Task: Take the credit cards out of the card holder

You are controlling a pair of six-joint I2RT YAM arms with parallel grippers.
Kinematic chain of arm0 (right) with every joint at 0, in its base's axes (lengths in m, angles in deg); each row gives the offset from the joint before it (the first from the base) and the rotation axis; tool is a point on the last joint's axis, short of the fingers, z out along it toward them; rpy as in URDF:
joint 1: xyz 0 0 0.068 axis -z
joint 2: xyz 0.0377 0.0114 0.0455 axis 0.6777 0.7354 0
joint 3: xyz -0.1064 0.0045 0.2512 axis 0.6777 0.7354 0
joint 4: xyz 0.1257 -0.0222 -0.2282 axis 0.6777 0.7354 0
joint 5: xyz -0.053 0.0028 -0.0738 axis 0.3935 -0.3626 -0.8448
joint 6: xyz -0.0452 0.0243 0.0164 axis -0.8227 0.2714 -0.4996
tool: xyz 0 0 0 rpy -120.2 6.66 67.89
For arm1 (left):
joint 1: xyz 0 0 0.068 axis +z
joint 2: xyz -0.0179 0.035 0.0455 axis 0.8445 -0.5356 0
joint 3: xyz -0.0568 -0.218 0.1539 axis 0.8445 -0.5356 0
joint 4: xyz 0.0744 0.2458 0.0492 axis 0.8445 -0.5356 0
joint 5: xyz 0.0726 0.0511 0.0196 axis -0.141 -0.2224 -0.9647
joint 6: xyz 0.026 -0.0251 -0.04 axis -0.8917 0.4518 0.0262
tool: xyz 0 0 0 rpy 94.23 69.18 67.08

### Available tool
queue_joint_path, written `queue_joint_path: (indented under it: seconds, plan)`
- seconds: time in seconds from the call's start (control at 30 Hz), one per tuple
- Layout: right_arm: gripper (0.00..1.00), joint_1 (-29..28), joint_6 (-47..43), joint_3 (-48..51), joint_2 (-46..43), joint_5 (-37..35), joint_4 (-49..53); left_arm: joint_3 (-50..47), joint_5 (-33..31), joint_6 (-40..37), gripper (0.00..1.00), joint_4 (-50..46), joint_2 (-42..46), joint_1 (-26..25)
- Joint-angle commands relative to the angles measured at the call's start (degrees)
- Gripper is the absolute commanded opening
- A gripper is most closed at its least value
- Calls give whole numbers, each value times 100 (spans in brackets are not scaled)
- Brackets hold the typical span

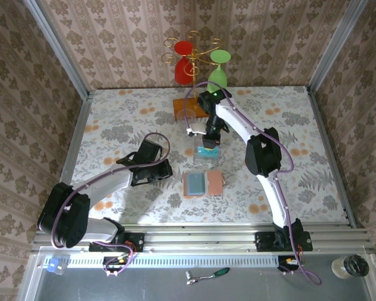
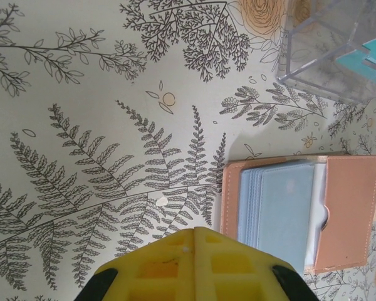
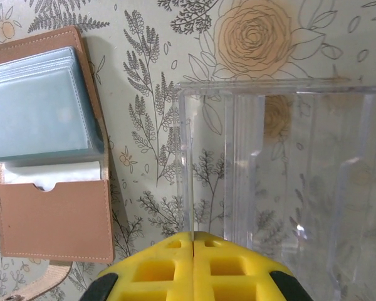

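Salmon-brown leather lies open near the middle of the tabletop [image 1: 113,125], a little toward the near edge. That is your card holder [image 1: 202,184], spread flat with its blue-grey pockets [image 2: 282,207] facing up. Just behind it, toward the far edge, stands a clear plastic box [image 1: 207,149], close to the card holder but not touching it. In the left wrist view, teal credit cards [image 2: 371,58] lean inside the box. Your right gripper [image 3: 193,237] hangs over that box, jaws pressed together on a thin card. Your left gripper [image 2: 194,231] sits to the left of the card holder, jaws likewise closed but empty.
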Motion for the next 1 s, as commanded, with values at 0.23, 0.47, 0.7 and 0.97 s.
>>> queue_joint_path:
  seconds: [0.23,0.47,0.7,0.97]
  plan:
    - [0,-108,-110,221,165,213,117,-88,7,71,7,-92,123,50]
    - [0,-217,-130,490,201,224,-197,-44,-41,34,7,-176,124,17]
    - [2,-272,-122,694,134,391,-232,-85,-29,53,7,-129,123,14]
    - [16,-272,124,893,-243,298,-632,-8,-72,29,7,-154,95,-32]
